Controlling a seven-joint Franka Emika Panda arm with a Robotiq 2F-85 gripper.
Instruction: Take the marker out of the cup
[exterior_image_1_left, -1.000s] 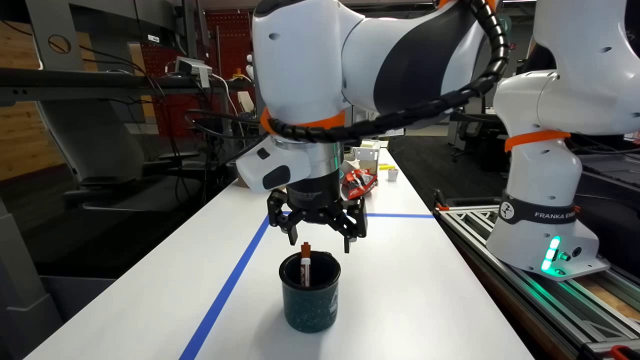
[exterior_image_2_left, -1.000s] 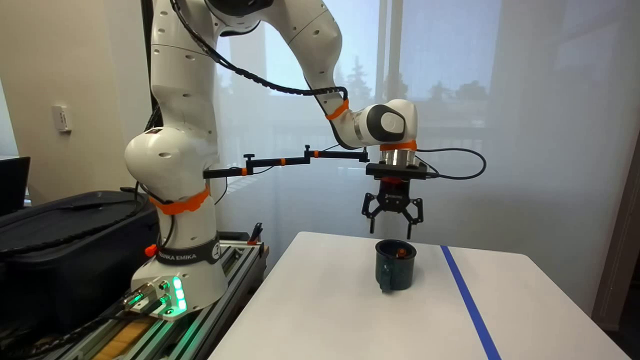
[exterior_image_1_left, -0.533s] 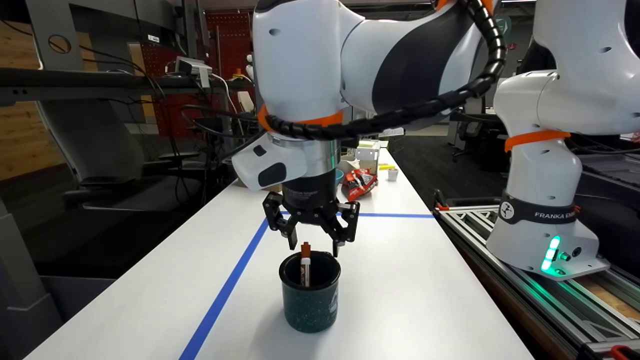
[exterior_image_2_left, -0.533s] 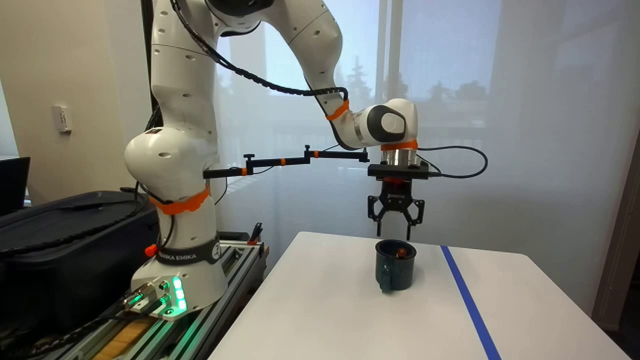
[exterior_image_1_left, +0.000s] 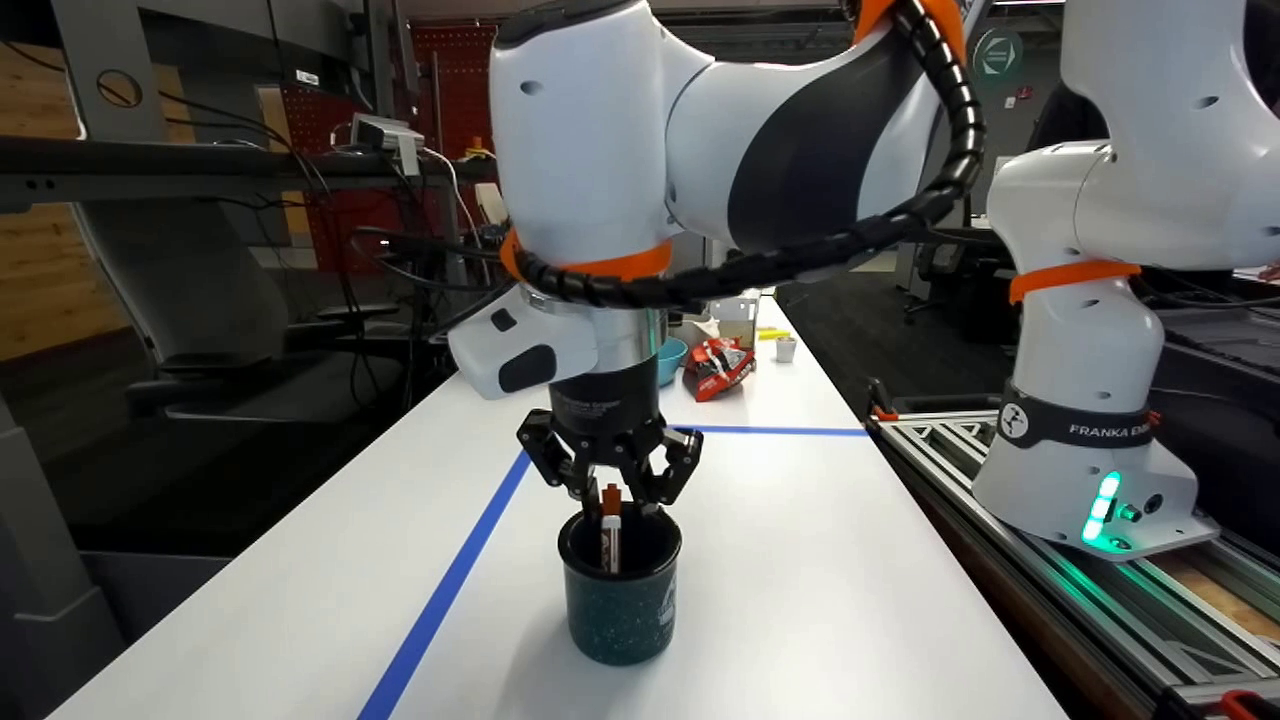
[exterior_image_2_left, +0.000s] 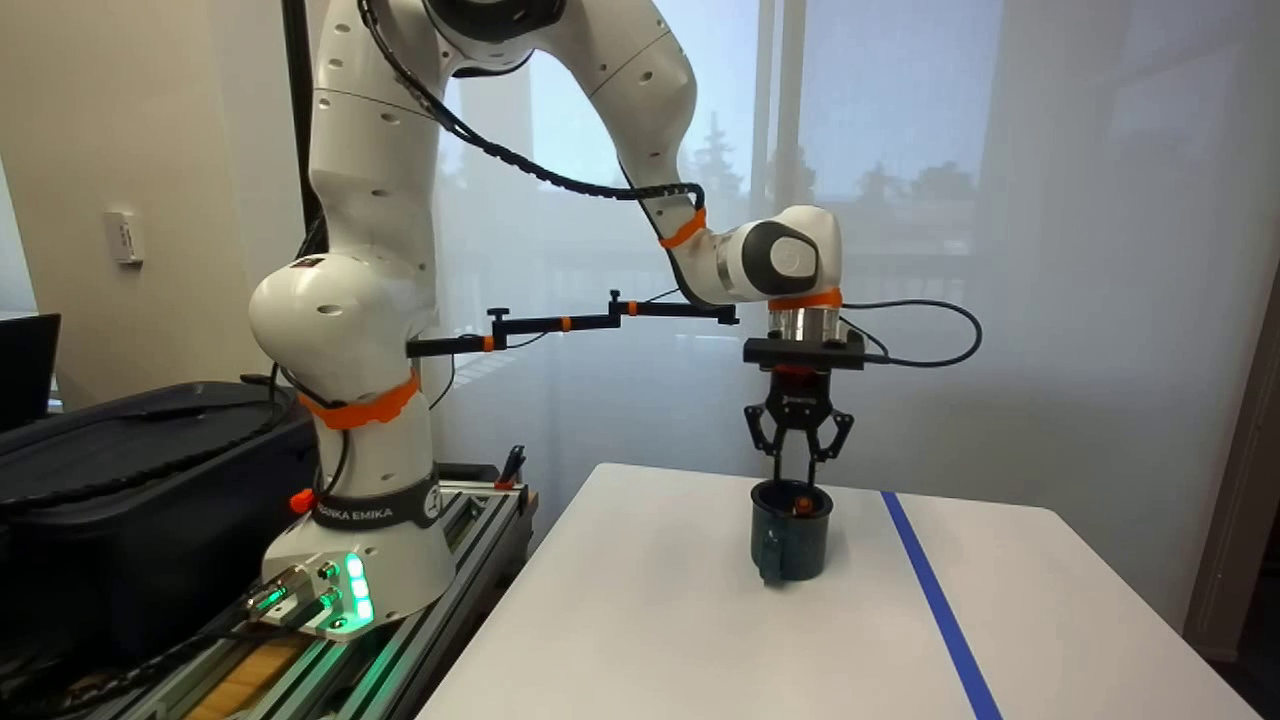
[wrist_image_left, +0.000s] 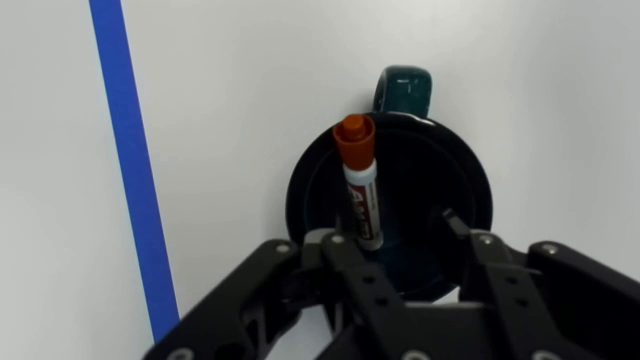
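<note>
Straight down over the cup (exterior_image_1_left: 620, 620) hangs the hand (exterior_image_2_left: 794, 478), its fingers (wrist_image_left: 352, 265) standing partway apart and gripping nothing, the tips at the mouth, whether below the rim or not cannot be told. Seen in the wrist view, the marker (wrist_image_left: 362, 185) leans inside the cup, ringed by its wall, orange-red cap at 11 o'clock, while the handle (wrist_image_left: 405, 90) juts at 12 and blue tape (wrist_image_left: 134, 165) crosses the counter (wrist_image_left: 225, 100) at 9. Farther off, in an exterior view, a light blue bowl (exterior_image_1_left: 670, 368), partly hidden, sits at 12 o'clock from the cup, a red bag (exterior_image_1_left: 720, 370) and a small white container (exterior_image_1_left: 785, 350) at 1.
</note>
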